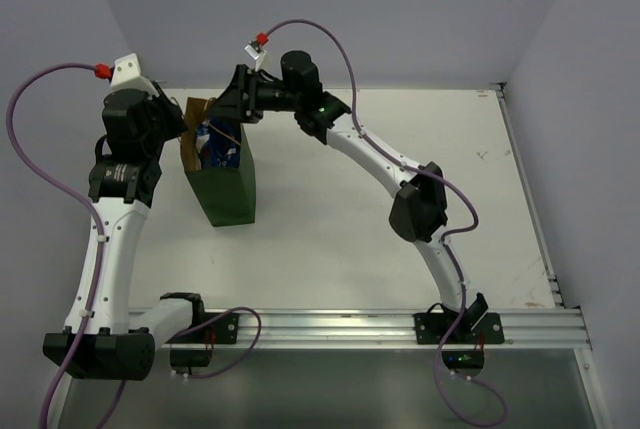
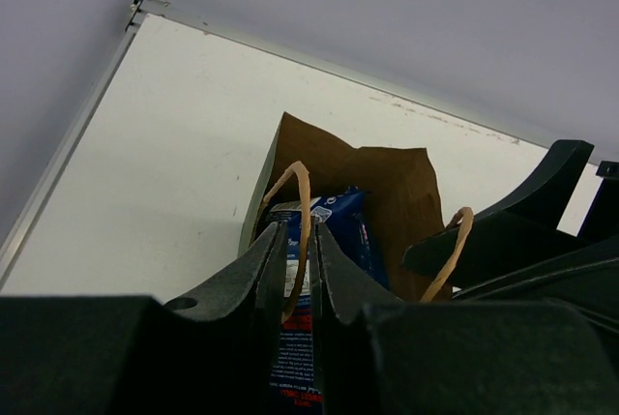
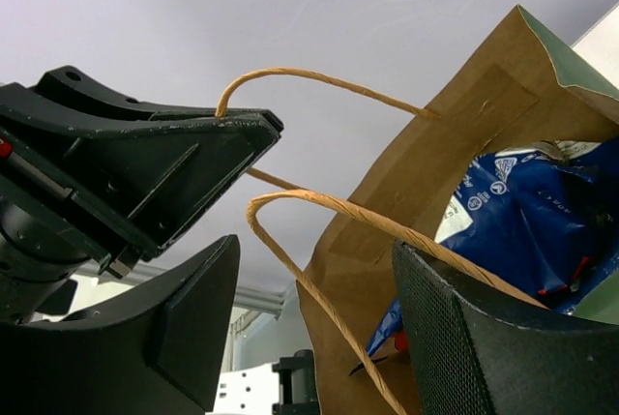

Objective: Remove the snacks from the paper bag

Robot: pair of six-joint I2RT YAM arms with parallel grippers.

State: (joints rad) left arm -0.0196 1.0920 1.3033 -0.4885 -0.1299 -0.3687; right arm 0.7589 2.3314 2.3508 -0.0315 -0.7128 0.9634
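The paper bag (image 1: pixel 228 194) stands upright on the surface (image 1: pixel 400 149), at its far left part, with the mouth turned up. Both arms meet over this mouth. The left pincer (image 2: pixel 298 241) has its two fingers pressed together on the upper handle (image 3: pixel 319 76), so it holds one side of the bag by this thin loop. The right pincer (image 3: pixel 314 260) has its fingers well apart. The lower handle (image 3: pixel 329 204) passes through the gap between them, but I see no finger pressing on it.

Inside the bag a blue packet (image 3: pixel 527 212) stands with its long side nearly vertical, its top just under the rim. From the right pincer it lies beyond the lower handle and deeper in the mouth. Other packets I cannot make out.

In my judgement the right arm is the free one, and the matter is this loop: it sits between the open fingers and the packet, so the pincer must either take the loop or pass it to reach down.
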